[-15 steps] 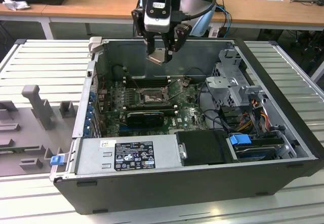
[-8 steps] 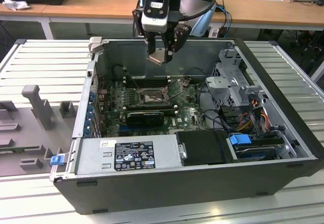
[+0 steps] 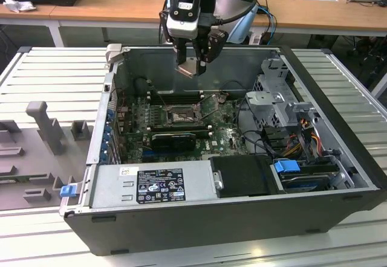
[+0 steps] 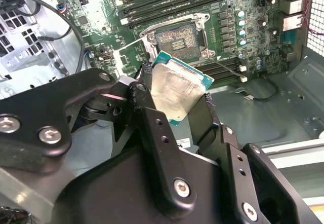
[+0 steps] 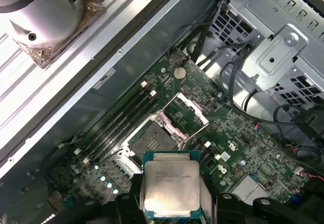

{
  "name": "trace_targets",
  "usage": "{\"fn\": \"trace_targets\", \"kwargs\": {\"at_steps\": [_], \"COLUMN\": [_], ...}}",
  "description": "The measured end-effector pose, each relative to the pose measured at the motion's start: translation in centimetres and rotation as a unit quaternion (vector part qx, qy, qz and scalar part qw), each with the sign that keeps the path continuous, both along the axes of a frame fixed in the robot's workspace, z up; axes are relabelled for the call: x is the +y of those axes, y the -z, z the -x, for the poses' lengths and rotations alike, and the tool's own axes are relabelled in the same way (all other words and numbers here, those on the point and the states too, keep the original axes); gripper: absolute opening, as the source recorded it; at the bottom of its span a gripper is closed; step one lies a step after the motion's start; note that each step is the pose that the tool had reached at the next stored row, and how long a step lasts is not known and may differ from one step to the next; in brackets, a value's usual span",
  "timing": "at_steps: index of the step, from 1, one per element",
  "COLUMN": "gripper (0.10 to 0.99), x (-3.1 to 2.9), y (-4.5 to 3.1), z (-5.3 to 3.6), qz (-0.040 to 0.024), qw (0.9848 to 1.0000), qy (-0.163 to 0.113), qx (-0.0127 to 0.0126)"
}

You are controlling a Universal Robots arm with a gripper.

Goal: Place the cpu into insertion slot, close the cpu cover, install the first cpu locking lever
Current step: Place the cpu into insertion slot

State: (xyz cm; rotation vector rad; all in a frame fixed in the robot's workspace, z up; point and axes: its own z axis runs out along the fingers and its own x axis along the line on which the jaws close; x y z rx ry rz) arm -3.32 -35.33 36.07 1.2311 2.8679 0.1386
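1. We see the arm's black jaws closed on the cpu (image 3: 188, 68), a small flat square chip with a pale silver-grey metal top and a green rim, gripped by two opposite edges.
2. In both wrist views the cpu (image 4: 177, 89) (image 5: 171, 191) sits between the jaws with its metal top bare.
3. In the exterior view the chip hangs tilted in the air over the open dark-grey computer case (image 3: 230, 218), level with the case's upper rim and well apart from the green motherboard (image 3: 227, 135) below.
4. The case lies on its side on the ribbed grey metal desk (image 3: 48, 73).
5. The square insertion slot (image 5: 151, 142), framed in silvery metal, is bare, with its contact field showing (image 4: 177, 39).
6. The cpu cover (image 5: 171, 126), a thin silvery metal frame with an open window, stands swung back from the slot on its hinge.
7. Long black memory slots (image 5: 121, 117) run just beside the slot.
8. A long black expansion card (image 3: 172, 139) lies near the slot in the exterior view.
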Motion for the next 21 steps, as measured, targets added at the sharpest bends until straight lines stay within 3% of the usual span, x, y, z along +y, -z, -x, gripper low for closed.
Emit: {"fn": "trace_targets", "kwargs": {"at_steps": [7,14,21], "gripper": [0.525,0.525,0.525], "x": [0.0,0.0,0.0], "y": [0.02,0.08,0.41], "z": [0.0,0.0,0.0], "qz": [0.0001,0.0,0.0001], "qw": [0.9997,0.9981,0.998], "qy": [0.026,0.062,0.064], "qx": [0.0,0.0,0.0]}}
